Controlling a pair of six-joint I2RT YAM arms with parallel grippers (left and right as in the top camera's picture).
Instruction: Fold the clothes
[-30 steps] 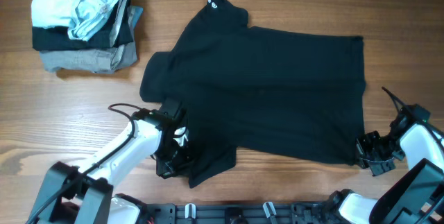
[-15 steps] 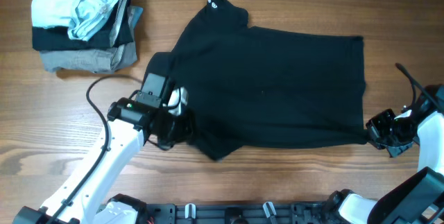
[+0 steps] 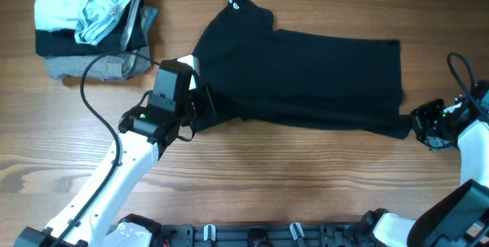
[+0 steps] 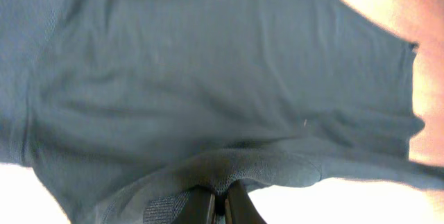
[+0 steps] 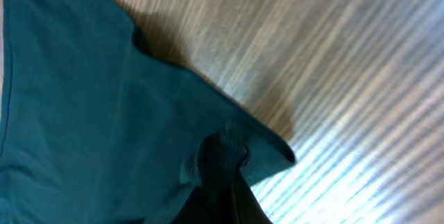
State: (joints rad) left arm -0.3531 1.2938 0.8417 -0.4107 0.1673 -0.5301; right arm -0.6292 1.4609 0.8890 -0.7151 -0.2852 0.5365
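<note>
Pile (image 3: pixel 90 31) of folded garments, pale blue over black and grey, sits at the far left, apart from the work. Next is the left gripper (image 4: pixel 218 204), its jaws pinched tight on a bunched fold of the shirt (image 3: pixel 306 71) at the near left edge, by the sleeve. The shirt lies across the middle of the table (image 3: pixel 290 186), collar and small white logo (image 3: pixel 234 3) toward the far left, hem toward the right. Its near edge looks taut between the two arms, though black on black hides whether a layer is doubled under. At the right, the right gripper (image 3: pixel 420 121) is clamped on the near hem corner, with little cloth in its bite. That thin hold is the main risk: if the arms pull apart or rise unevenly, the corner could slip free and the fold would drop crooked. Too much tension could also drag the collar end askew, and the left arm's cable (image 3: pixel 84 86) loops close to the pile and might snag it. The surface is smooth wood grain, so cloth should slide readily. Room is ample in front and tighter at the right, where the arm works near the table's edge.
</note>
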